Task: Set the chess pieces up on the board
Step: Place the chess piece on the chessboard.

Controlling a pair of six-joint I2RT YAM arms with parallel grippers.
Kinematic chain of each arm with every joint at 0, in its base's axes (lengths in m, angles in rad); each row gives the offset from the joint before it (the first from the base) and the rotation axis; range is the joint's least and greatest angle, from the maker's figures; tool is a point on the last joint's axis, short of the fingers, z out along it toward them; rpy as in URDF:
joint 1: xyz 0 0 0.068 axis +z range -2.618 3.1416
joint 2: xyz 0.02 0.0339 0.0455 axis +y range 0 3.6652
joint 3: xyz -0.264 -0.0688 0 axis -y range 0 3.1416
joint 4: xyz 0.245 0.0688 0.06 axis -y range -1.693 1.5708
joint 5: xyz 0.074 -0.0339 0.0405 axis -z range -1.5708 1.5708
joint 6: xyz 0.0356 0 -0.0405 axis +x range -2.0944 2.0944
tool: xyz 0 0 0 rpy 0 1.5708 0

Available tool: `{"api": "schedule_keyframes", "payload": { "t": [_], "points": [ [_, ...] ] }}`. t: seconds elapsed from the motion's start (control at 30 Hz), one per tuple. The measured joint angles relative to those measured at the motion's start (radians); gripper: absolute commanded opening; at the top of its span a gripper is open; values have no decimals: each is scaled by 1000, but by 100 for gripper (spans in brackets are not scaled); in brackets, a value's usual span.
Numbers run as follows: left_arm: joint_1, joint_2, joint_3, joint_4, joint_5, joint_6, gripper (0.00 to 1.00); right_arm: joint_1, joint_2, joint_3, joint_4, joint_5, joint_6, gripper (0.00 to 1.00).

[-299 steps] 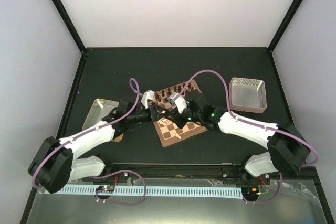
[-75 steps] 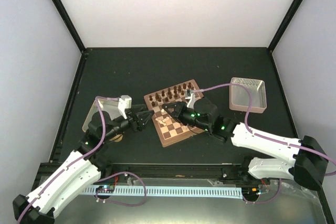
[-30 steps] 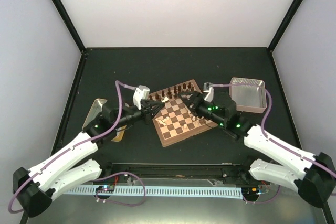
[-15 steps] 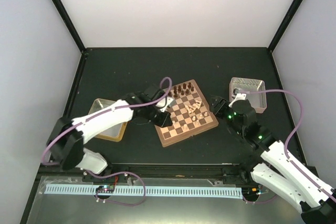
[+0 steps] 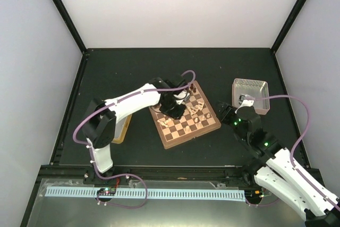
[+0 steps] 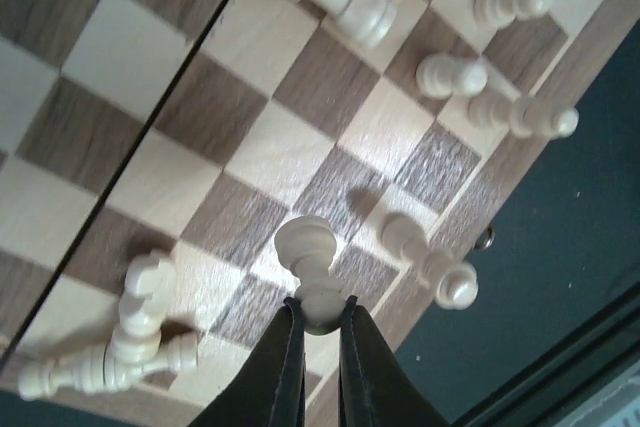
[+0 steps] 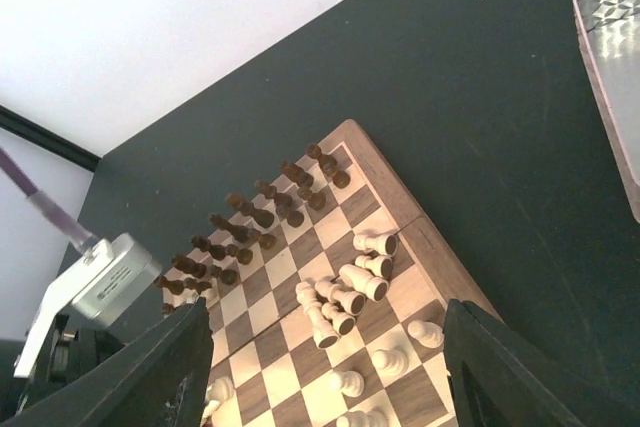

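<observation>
Dark bench (image 5: 127,73) fills a white-walled booth with black posts at its corners. Nearest, at the lower right of the overhead view, the right arm's fingers (image 7: 165,377) stand wide apart with nothing between them, just beside the board's right corner. The bottom edge of that arm's wrist view cuts them off.

At mid-frame lies the board (image 5: 178,135), turned so that one corner points to the upper right. Over it the left arm's fingers (image 6: 280,372) are closed on a cream pawn (image 6: 308,247), pinched at one rounded end. Its long axis runs in line with the fingers, and the free end points up the frame toward the squares. The held end is the head and the free end the base.

Around it, other cream pieces (image 7: 345,292) lie toppled in a loose heap, their long axes pointing every way, with a few upright. Farther off, dark chessmen (image 7: 255,212) stand in two rows along the board's far edge. One metal tray (image 5: 251,95) sits at the right, apart from the board. Another tray (image 5: 126,130) is mostly hidden under the left arm.
</observation>
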Motion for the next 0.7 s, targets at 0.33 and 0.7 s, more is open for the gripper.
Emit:
{"api": "schedule_keyframes", "payload": {
  "t": [0.33, 0.7],
  "points": [
    [-27, 230, 238, -101, 5, 45, 1, -4, -128, -15, -101, 159, -11, 65],
    [-51, 325, 354, -174, 26, 65, 4, -4, -274, -23, -198, 325, -23, 65]
  ]
}}
